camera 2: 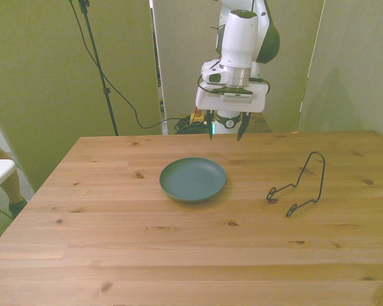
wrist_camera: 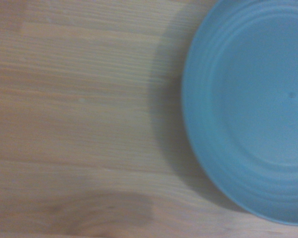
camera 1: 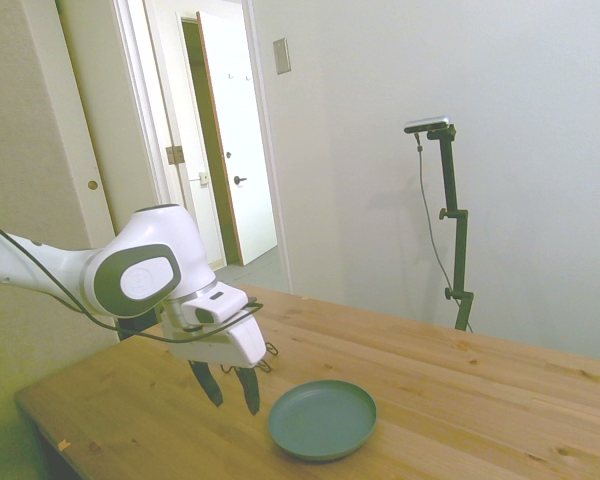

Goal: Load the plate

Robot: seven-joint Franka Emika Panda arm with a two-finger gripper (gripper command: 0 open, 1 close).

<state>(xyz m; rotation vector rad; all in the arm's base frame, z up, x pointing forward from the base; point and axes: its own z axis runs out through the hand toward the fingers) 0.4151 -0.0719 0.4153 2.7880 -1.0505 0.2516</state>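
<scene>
A: Side view. Where is the gripper (camera 1: 236,386) hanging, and how are its fingers standing?

B: It is hanging above the table (camera 1: 450,380), just beside the plate (camera 1: 322,418) on the side nearer the arm. Its dark fingers are pointing down with a clear gap between them, holding nothing.

A: And the plate?

B: The plate is lying flat on the wood, well in from the table's near edge. Nothing is lying in it. A wire stand (camera 1: 268,358) is showing only partly behind the gripper.

A: Front view.

B: The gripper (camera 2: 225,132) is hanging over the table's (camera 2: 115,229) far edge, beyond the plate (camera 2: 193,179) and a little toward the front view's right of it. The fingers are standing moderately apart and empty. The plate is resting about mid-width on the far half of the table. The wire stand (camera 2: 299,185) is standing well apart from the plate, toward the front view's right.

A: Wrist view.

B: The picture is showing part of the plate (wrist_camera: 253,114), blurred, with its rim casting a shadow on the bare wood (wrist_camera: 74,109).
</scene>
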